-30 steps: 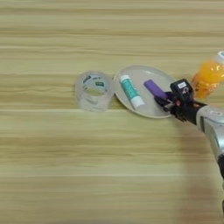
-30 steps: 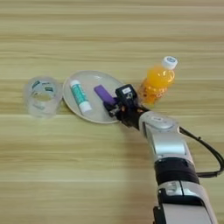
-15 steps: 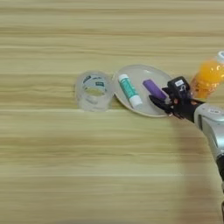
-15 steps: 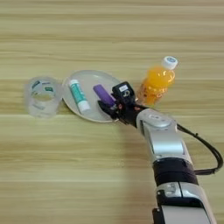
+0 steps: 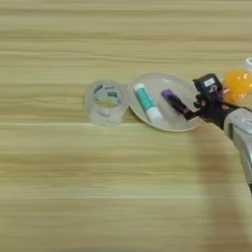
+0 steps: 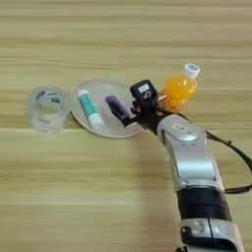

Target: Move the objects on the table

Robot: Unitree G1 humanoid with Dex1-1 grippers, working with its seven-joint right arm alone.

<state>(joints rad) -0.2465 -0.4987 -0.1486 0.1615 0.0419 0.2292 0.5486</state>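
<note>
One purple block [image 6: 116,105], one glue stick [image 6: 90,108] on plate [image 6: 98,88]; one bottle [image 6: 179,88].

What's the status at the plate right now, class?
Right tool at the purple block's near end, grip unclear. Block and glue stick on plate. Orange bottle beside arm.
</note>
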